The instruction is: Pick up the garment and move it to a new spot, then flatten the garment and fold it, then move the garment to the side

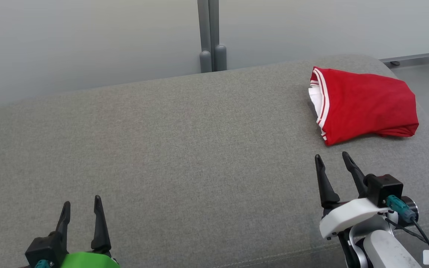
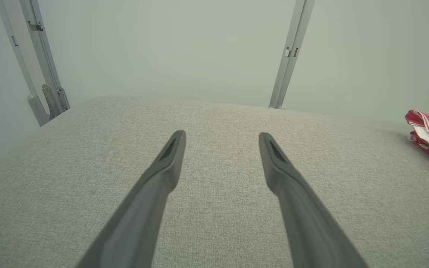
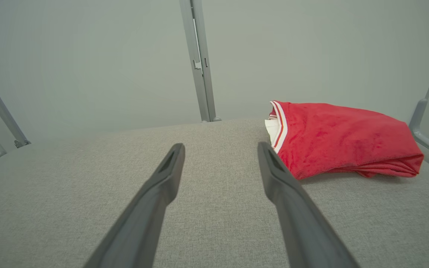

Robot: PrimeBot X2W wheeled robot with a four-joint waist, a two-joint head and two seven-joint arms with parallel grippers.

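The folded red garment (image 1: 365,106) lies at the far right of the grey surface (image 1: 184,149), striped hem facing left. The left wrist view catches just that hem; the right wrist view adds a wheeled frame leg (image 3: 417,124) beyond it. The right pincer (image 1: 330,155) points at the garment from nearby, the left pincer (image 1: 82,200) well apart, both released, empty.

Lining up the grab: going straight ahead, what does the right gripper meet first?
Probably the garment, its near striped corner, just ahead of the right gripper; depth unclear, it might skim past.
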